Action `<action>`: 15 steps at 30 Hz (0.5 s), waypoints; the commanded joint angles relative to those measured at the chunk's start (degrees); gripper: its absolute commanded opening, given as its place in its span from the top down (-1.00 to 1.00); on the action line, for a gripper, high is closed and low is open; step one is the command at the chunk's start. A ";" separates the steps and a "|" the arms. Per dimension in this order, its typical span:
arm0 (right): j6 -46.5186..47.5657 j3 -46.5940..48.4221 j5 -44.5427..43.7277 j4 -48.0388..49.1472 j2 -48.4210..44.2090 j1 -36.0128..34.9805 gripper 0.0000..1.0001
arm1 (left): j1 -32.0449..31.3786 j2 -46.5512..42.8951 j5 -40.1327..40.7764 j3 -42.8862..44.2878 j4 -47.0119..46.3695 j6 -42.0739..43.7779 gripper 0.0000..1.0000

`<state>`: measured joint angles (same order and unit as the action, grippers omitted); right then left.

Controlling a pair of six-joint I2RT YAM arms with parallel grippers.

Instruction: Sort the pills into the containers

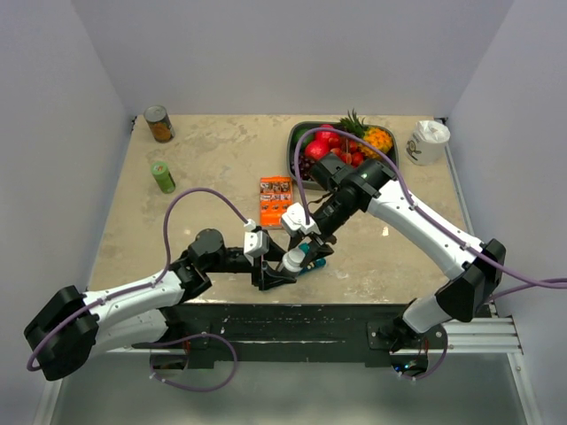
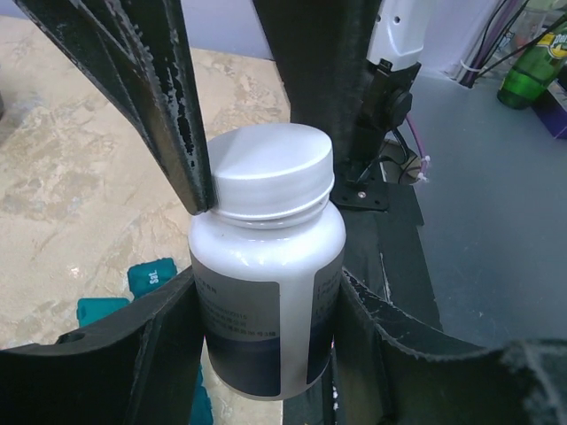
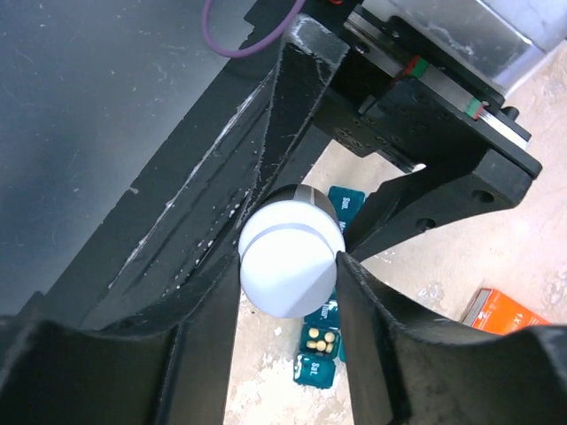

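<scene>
A small white bottle [image 2: 266, 292] with a dark blue label is upright between my left gripper's [image 2: 266, 305] fingers, which are shut on its body well above the table. My right gripper [image 3: 291, 266] is shut on the bottle's white cap [image 3: 291, 268] from above; its fingers [image 2: 168, 115] show against the cap [image 2: 270, 173] in the left wrist view. The teal pill-organiser strip [image 3: 316, 369] lies under and beside the bottle [image 1: 292, 259]. One compartment is open with several yellow pills [image 3: 321, 339] in it. The strip also shows in the top view [image 1: 314, 258].
A flat orange box [image 1: 275, 200] lies just beyond the grippers. A dark tray of fruit [image 1: 341, 146] and a white cup [image 1: 429, 142] stand at the back right. A green can [image 1: 163, 176] and a brown can [image 1: 159, 124] stand at the back left.
</scene>
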<state>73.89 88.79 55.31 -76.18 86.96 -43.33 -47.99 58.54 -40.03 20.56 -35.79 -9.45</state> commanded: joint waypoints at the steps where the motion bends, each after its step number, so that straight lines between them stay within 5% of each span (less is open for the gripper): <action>1: -3.03 0.24 0.50 -4.42 0.40 -0.53 0.08 | 0.44 -0.97 3.19 2.38 -2.97 -0.48 1.00; 6: -13.83 -2.83 -0.81 4.62 -0.30 -0.61 0.23 | 0.44 -4.65 8.73 1.16 -5.42 -1.01 1.00; 15: -50.58 -10.03 -13.72 30.11 1.02 -0.53 0.44 | 0.35 -6.60 27.62 0.63 -9.29 -0.74 1.00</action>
<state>42.61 83.46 50.57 -57.47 86.70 -42.72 -48.16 54.13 -26.74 18.83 -30.61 -9.43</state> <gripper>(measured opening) 0.450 0.579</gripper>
